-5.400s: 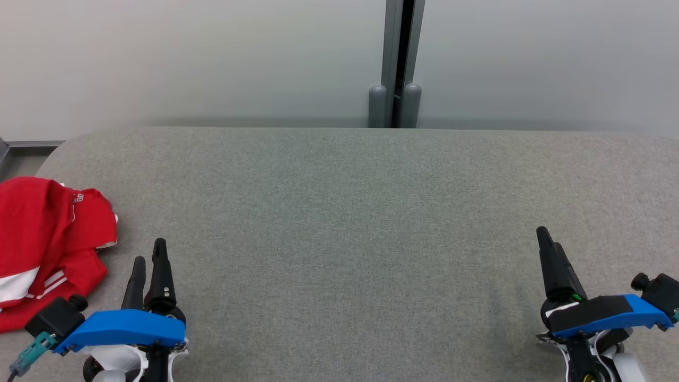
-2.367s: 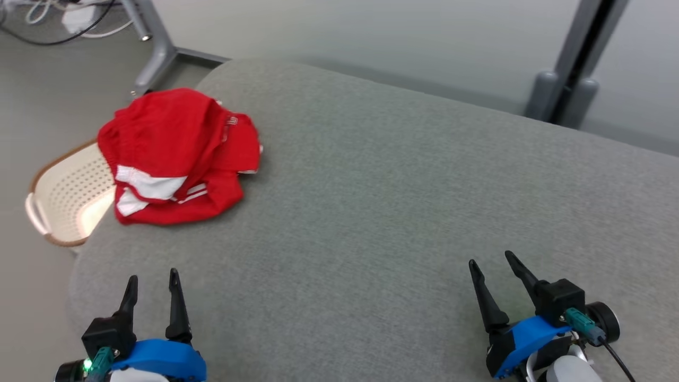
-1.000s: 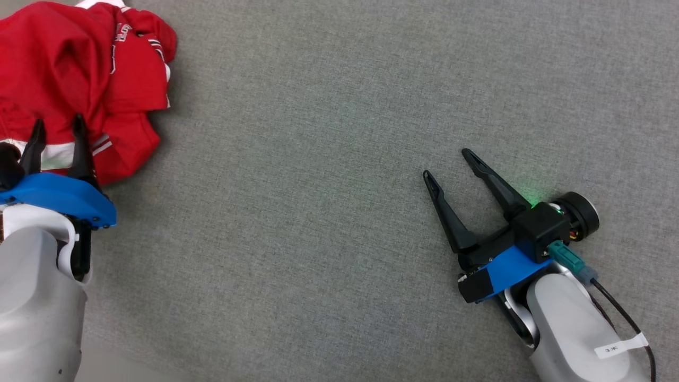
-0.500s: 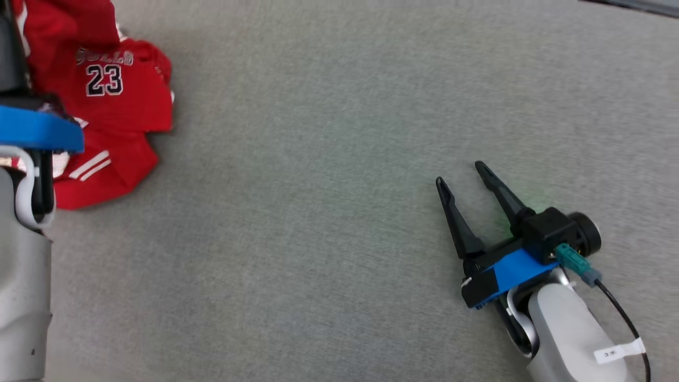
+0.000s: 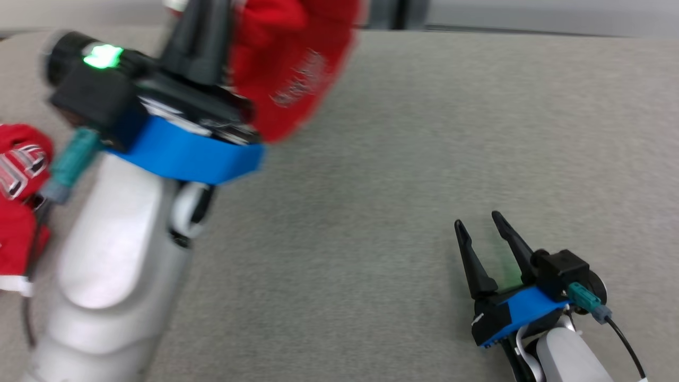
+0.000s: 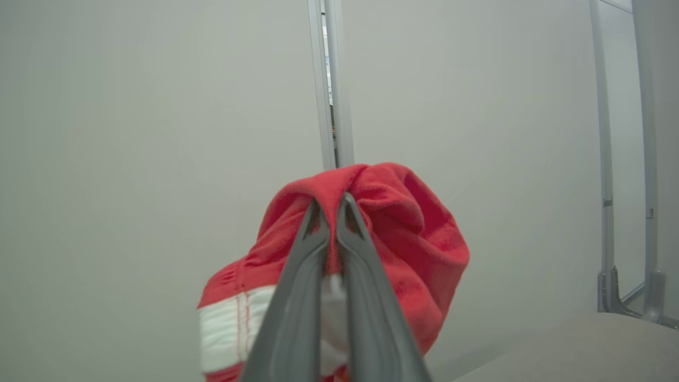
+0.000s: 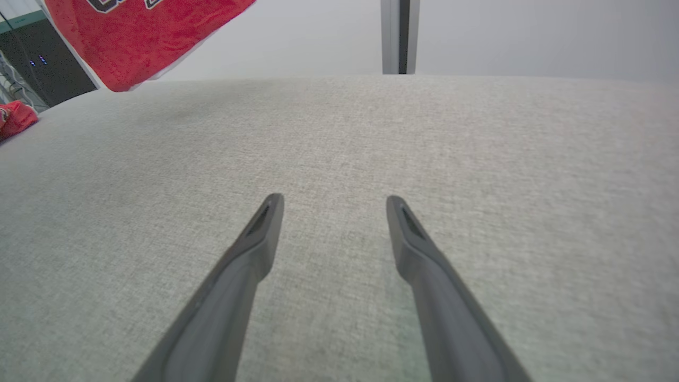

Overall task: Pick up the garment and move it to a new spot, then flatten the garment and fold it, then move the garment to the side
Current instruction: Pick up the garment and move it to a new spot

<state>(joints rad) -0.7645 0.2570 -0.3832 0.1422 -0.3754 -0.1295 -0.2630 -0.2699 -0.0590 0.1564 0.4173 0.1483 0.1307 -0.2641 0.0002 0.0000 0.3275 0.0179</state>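
1. The left jaws, pinched shut on a bunched fold of the red garment [image 6: 424,239], hold it aloft above the grey counter [image 5: 424,132] at 11 o'clock in the head view, apparently to carry it clear to a new spot.
2. The right jaws rest spread wide and empty at 4 o'clock, likely kept free for flattening.
3. The garment hangs crumpled, red with a white stripe and blurred lettering. More red cloth [image 5: 16,159] lies at 9 o'clock; it is a separate piece.

left claw [image 6: 331,204] high, clamped, right claw [image 5: 478,218] low, spread
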